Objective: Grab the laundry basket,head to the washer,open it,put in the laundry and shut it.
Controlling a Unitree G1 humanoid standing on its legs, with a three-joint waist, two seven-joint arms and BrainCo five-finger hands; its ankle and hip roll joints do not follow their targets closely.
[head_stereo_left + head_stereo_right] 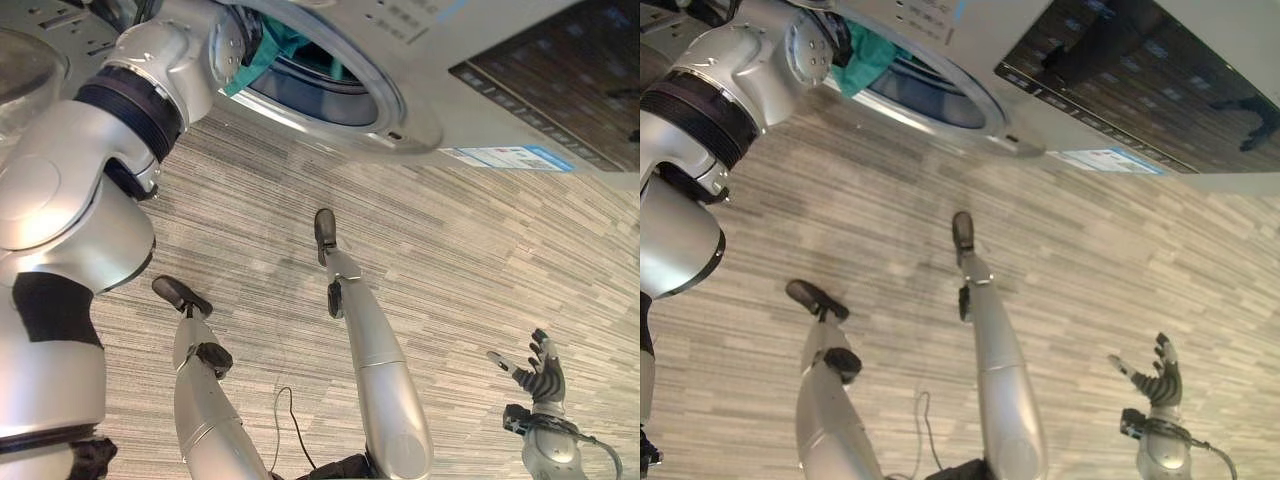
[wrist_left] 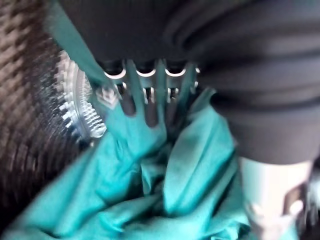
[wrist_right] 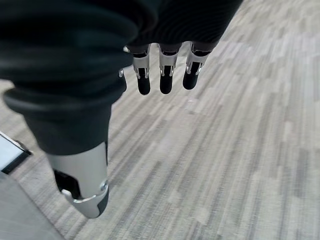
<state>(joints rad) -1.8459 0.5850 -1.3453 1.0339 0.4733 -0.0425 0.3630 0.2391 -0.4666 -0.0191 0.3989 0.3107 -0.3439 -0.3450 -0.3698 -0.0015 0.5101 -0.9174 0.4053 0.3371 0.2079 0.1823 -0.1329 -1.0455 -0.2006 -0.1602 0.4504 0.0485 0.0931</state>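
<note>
Soft teal cloth [image 2: 190, 170] lies crumpled against the washer's [image 1: 440, 110] ribbed metal drum; the floor [image 1: 450, 260] is matt, streaked.

Teal laundry [image 1: 862, 58] at washer [image 1: 1060, 90] opening

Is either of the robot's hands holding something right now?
The left hand has its fingers buried in teal cloth inside the washer drum; the grip can't be told. The right hand holds nothing.

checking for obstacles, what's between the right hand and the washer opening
Bare striped carpet only, in the left eye view, between the open right hand and the washer.
</note>
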